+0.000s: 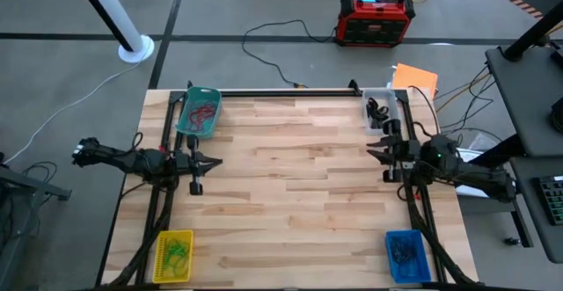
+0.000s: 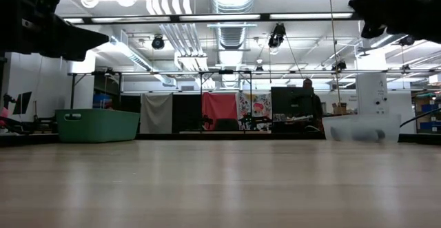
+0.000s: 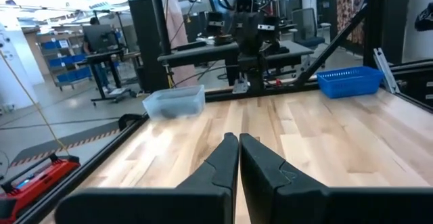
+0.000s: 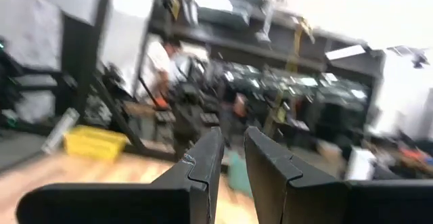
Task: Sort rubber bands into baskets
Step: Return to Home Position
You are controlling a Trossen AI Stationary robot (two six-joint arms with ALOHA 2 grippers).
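- the wooden table (image 1: 290, 194) is looking smooth and pale, with long plank lines running across it.
- four small plastic baskets are sitting at its corners, each shaped like a little box with an open top.
- the teal basket (image 1: 185, 120) is sitting at about 10 o'clock. red rubber bands (image 1: 204, 112) are lying in it in a tangled heap of thin, floppy loops.
- the clear basket (image 1: 390, 98) is sitting at about 2 o'clock. black rubber bands (image 1: 376, 111) are lying inside it.
- the yellow basket (image 1: 162, 238) is sitting at about 8 o'clock, with holes in its walls like a net. green rubber bands (image 1: 178, 254) are lying piled in it.
- the blue basket (image 1: 391, 238) is sitting at about 4 o'clock, and it has netted walls too. dark rubber bands (image 1: 406, 252) are lying in it, and i cannot tell their exact colour.
- the left gripper (image 3: 238, 143) is hanging over the table edge at 9 o'clock and pointing toward the middle. its two dark, pointy fingers are pressing together with only a thin line between them, and they are holding nothing.
- the right gripper (image 4: 234, 139) is hanging over the table edge at 3 o'clock and pointing toward the middle. its fingers are standing a little apart, with a small gap showing, and they are holding nothing.
- a red-and-black box (image 1: 376, 18) is sitting on the grey floor past the table at about 1 o'clock.
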